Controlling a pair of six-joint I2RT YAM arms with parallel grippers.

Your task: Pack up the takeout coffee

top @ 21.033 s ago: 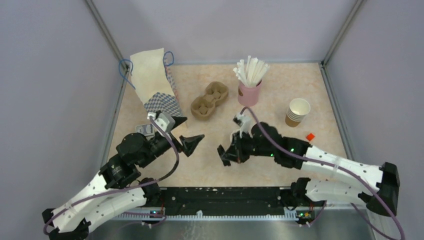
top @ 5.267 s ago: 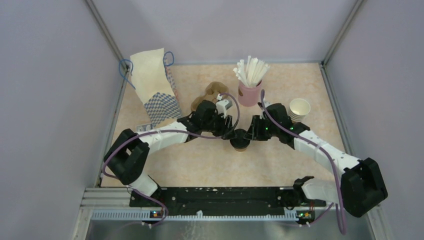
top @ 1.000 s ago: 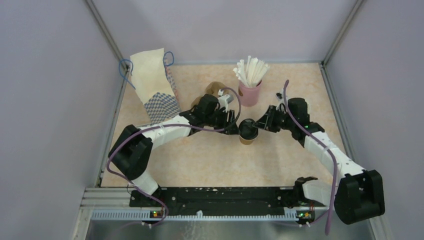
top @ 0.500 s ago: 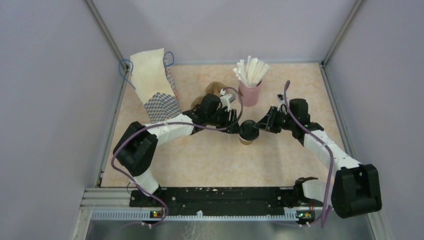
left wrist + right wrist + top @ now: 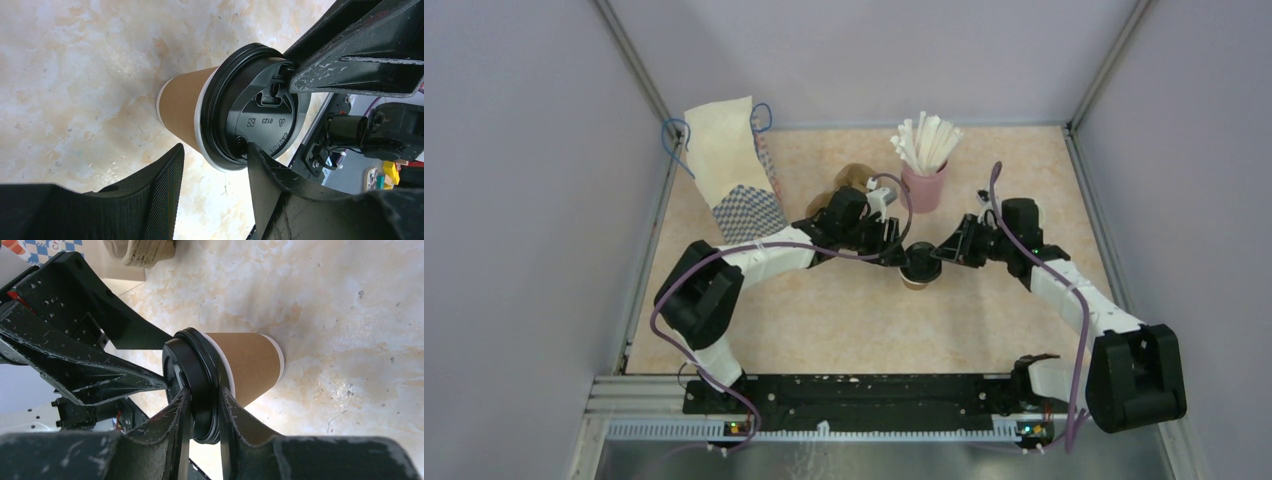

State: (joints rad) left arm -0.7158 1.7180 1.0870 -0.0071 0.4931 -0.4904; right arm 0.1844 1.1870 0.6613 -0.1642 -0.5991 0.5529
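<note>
**Takeout coffee (image 5: 920, 266) pinched by its lid at mid-table**

I am pinching the takeout coffee by the rim of its black lid (image 5: 192, 390) with my right gripper (image 5: 202, 412). The jaws are standing nearly closed, one finger lying on the lid's top face and the other tucked under its edge, against the white cup rim.

My left gripper (image 5: 212, 162) is sitting at the opposite side of the same lid. Its jaws are standing about half open and straddling the lid's edge. One finger is touching the lid's face, while the mesh-padded one is hanging just beside the brown wall with a gap showing, so it is gripping nothing.

The cup is sitting near the middle of the table (image 5: 984, 320), just in front of the pink cup of white straws (image 5: 922, 185) and right of the brown pulp carrier (image 5: 854, 177). I cannot tell whether its base is resting on the table.

I am reading "0123" (image 5: 267, 121) embossed on the lid below the sip slot, flanked by two moulded symbols too small to make out. The blue-checked paper bag (image 5: 729, 165) is standing at the far left, its print unreadable.
</note>
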